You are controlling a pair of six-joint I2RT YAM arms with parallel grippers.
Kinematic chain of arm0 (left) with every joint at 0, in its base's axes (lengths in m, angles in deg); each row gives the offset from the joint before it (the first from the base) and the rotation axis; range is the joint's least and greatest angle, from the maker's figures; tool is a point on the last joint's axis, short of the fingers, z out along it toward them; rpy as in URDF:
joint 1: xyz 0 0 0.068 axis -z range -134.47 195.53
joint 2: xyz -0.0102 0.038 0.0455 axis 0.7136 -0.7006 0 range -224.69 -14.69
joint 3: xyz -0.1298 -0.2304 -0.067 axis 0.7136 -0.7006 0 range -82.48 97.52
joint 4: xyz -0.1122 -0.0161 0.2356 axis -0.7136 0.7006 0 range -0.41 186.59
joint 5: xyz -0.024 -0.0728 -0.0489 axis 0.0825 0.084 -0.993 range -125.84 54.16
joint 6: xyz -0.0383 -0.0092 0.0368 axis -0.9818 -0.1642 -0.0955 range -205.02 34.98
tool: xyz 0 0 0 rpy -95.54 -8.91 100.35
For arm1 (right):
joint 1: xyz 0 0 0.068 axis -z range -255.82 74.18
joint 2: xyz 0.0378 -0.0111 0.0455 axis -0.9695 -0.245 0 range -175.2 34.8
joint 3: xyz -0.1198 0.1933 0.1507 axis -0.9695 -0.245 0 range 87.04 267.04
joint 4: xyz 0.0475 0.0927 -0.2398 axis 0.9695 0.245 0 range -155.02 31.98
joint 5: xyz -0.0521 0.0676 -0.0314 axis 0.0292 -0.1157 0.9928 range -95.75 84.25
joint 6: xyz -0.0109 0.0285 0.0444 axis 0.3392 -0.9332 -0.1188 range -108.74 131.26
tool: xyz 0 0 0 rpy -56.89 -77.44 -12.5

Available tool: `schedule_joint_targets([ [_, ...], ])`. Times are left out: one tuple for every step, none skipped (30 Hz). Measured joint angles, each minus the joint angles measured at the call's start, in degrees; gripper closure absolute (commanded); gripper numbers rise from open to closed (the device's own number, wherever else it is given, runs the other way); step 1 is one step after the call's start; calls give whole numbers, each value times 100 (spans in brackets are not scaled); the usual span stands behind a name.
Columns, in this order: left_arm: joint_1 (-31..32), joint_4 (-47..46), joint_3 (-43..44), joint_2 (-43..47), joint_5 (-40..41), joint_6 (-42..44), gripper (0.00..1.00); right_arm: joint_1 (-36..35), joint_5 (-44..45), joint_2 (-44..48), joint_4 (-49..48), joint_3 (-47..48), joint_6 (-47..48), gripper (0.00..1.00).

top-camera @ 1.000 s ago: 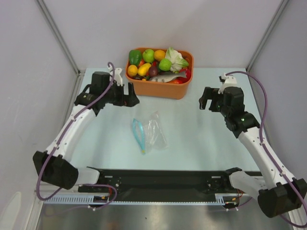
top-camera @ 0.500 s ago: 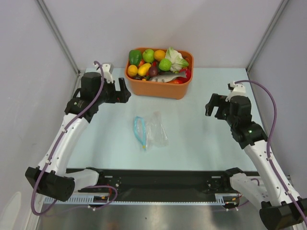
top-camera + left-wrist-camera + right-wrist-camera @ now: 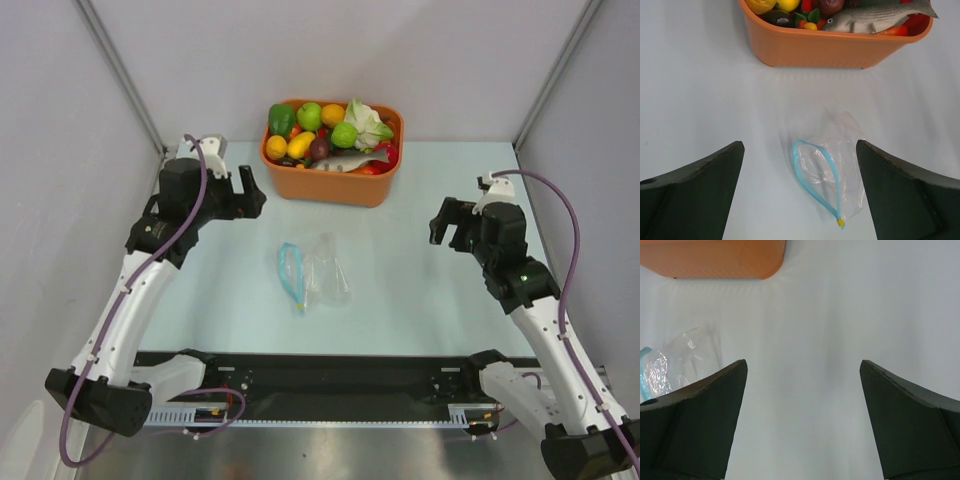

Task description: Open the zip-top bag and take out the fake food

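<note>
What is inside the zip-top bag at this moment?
Nothing visible: the zip-top bag lies flat with its blue zip gaping, and only the table shows through the clear plastic. Crinkled folds blur fine detail. The grey fish lies in the orange tub.

Pale blue table [image 3: 400, 290] — plain grey walls [image 3: 450, 50] (metal corner posts [image 3: 121, 75])

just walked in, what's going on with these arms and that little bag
Nothing is being handled right now. The zip-top bag lies on the table with its blue zip open and looks empty. The fake food, grey fish included, sits in the orange tub behind it. The left hand and right hand hover open on either side, holding nothing.
</note>
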Motion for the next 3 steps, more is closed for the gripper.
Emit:
schedule_joint_targets([
  [0, 0, -7, 7, 15, 0, 0, 0, 2, 17, 4, -7, -9, 0],
  [0, -4, -17, 15, 26, 0, 0, 0, 2, 35, 2, -15, -22, 0],
  [0, -2, -28, 20, 39, 0, 0, 0, 2, 50, 4, -24, -35, 0],
])
